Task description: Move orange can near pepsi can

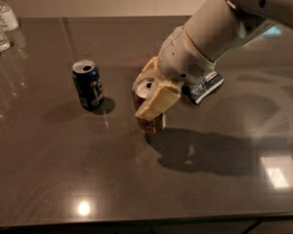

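The orange can [150, 123] stands upright near the middle of the dark table, its silver top showing between the cream fingers [158, 103]. My gripper [149, 91] is shut on the orange can from above and the right. The pepsi can [88, 85], dark navy with a red and white logo, stands upright a short way to the left of the orange can, apart from it.
A blue-and-white chip bag [205, 87] lies behind the gripper, mostly hidden by the arm. Clear bottles [1, 23] stand at the far left corner. The table's front edge [146, 222] runs along the bottom.
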